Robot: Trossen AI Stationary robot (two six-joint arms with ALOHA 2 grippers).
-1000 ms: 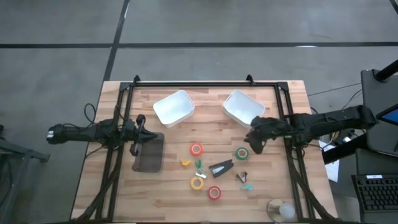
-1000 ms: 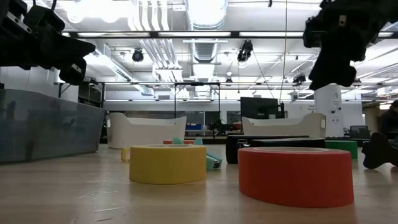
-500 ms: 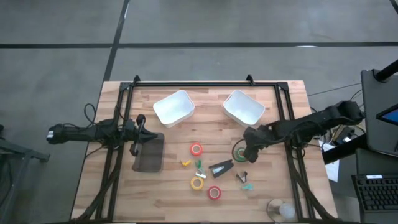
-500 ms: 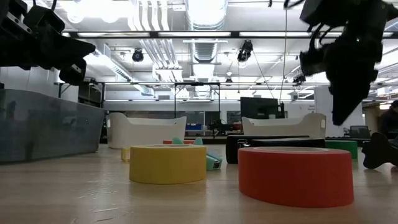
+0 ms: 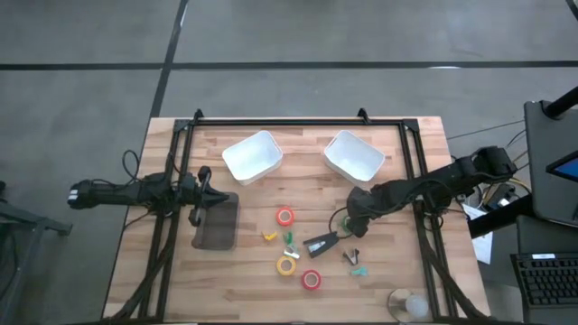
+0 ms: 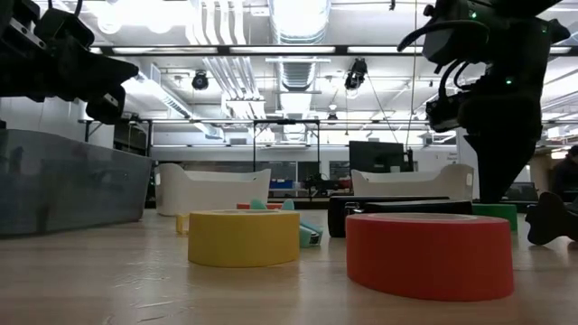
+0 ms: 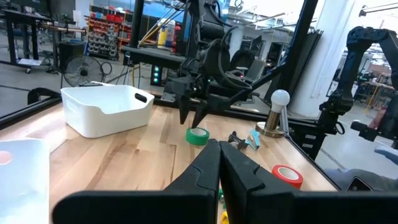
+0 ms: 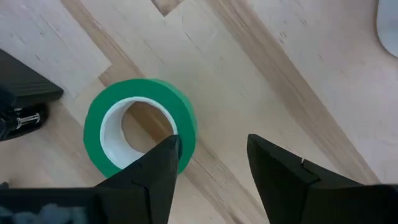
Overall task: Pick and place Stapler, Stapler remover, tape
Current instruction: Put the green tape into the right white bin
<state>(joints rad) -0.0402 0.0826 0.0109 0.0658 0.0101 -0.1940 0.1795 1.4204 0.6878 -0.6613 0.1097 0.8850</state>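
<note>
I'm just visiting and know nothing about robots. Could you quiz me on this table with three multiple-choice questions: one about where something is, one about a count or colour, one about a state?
1. What is the right hand over?
A. the green tape
B. a white bin
C. the red tape

2. How many tape rolls lie on the table?
A. two
B. four
C. six

3. How do the right hand's fingers stand?
A. clamped on the stapler
C. shut on nothing
B. open, one on each side of the green roll's wall

Answers:
1. A, the right wrist view looks straight down on the green ring between the fingers.
2. B, the high view shows orange, yellow and red rolls, and the green one under the hand.
3. B, there is a clear gap between the fingers, and the stapler lies apart on the wood.
</note>
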